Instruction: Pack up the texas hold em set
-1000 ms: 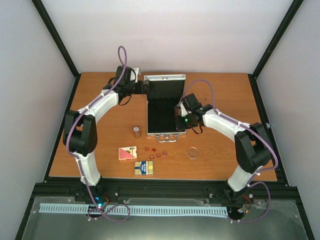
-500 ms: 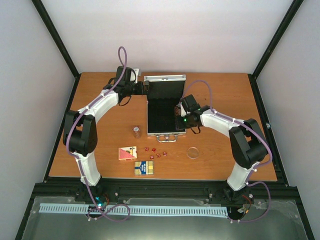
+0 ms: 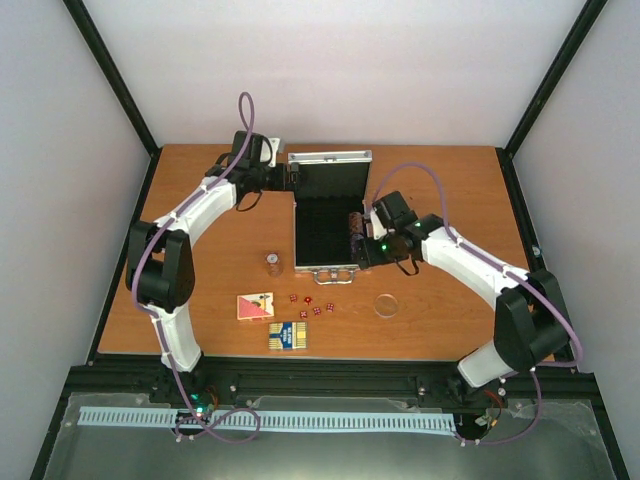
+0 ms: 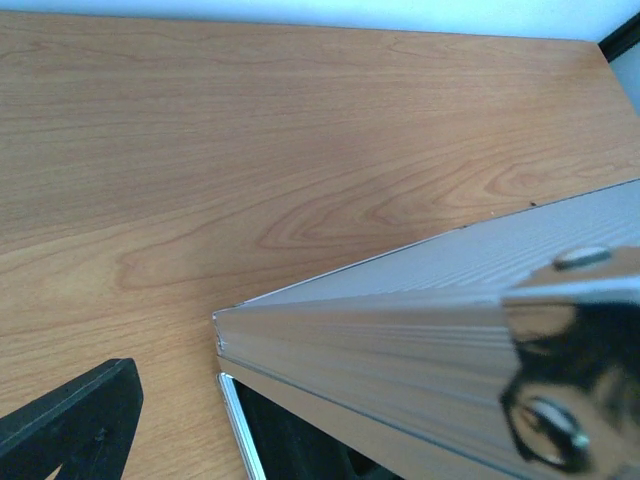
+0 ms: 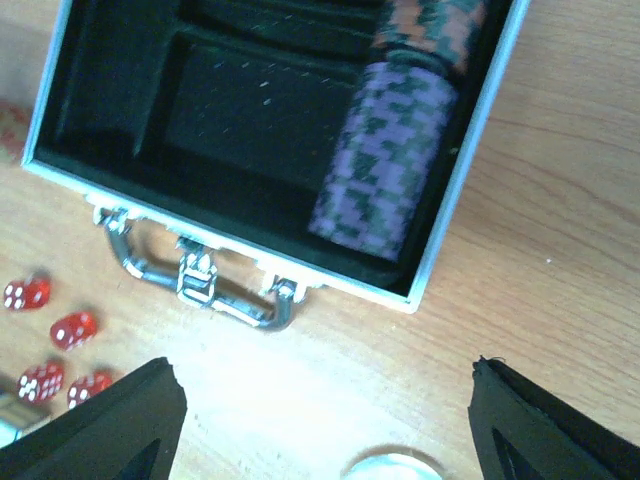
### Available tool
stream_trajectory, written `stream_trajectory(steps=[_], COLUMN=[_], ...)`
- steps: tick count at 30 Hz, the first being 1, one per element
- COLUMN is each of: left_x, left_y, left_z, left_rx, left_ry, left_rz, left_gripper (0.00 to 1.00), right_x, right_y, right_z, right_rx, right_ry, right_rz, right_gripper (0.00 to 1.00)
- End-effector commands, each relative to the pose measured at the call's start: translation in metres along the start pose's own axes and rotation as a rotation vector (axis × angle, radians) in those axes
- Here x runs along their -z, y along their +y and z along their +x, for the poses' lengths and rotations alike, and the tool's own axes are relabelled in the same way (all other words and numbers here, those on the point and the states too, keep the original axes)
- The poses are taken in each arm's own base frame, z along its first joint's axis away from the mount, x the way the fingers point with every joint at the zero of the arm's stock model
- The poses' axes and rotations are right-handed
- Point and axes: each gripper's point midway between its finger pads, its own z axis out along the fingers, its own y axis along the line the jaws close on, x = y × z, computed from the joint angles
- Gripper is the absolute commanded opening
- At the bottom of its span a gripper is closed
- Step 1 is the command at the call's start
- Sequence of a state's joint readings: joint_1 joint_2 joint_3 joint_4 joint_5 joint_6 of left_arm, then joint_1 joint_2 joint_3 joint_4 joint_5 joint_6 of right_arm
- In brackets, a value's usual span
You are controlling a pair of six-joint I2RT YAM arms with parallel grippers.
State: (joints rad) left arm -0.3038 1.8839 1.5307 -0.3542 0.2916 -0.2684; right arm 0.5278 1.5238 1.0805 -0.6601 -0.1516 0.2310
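Observation:
The silver case (image 3: pixel 296 232) lies open at mid-table with its lid (image 3: pixel 330 172) upright at the back. A purple chip stack (image 5: pixel 385 165) and a dark orange one (image 5: pixel 430 25) lie in its right slot. My right gripper (image 3: pixel 362 253) hangs open and empty over the table at the case's near right corner (image 5: pixel 335 420). My left gripper (image 3: pixel 290 177) is at the lid's left corner (image 4: pixel 450 300); its one visible finger (image 4: pixel 70 420) stands wide of the lid. On the table lie another chip stack (image 3: pixel 272 263), two card decks (image 3: pixel 255 306) (image 3: pixel 288 336), red dice (image 3: pixel 308 304) and a clear disc (image 3: pixel 385 305).
The case's handle (image 5: pixel 200 280) points at the near edge, with the dice (image 5: pixel 50 330) just left of it and the disc's rim (image 5: pixel 395 468) below my right fingers. Black frame posts and white walls border the table.
My right gripper has opened and drawn back toward the near right. The left arm has not moved.

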Motion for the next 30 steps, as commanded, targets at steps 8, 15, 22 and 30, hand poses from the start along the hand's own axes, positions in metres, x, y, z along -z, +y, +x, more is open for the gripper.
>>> stream_trajectory(steps=[8, 15, 22, 30], left_x=[0.036, 0.042, 0.042, 0.042], left_y=[-0.034, -0.037, -0.039, -0.042], left_z=[-0.015, -0.003, 0.000, 0.002], left_rx=[-0.057, -0.056, -0.051, -0.046], left_ry=[0.010, 0.050, 0.081, 0.109], left_rz=[0.094, 0.107, 0.117, 0.135], left_gripper=[1.00, 1.00, 1.00, 1.00], right_x=[0.012, 0.023, 0.025, 0.019], right_y=[0.034, 0.067, 0.129, 0.187], right_z=[0.042, 0.041, 0.058, 0.095], right_rx=[0.104, 0.185, 0.318, 0.468], right_ry=[0.103, 0.083, 0.101, 0.139], right_rz=[0.055, 0.053, -0.043, -0.171], right_gripper=[0.92, 1.00, 1.00, 1.00])
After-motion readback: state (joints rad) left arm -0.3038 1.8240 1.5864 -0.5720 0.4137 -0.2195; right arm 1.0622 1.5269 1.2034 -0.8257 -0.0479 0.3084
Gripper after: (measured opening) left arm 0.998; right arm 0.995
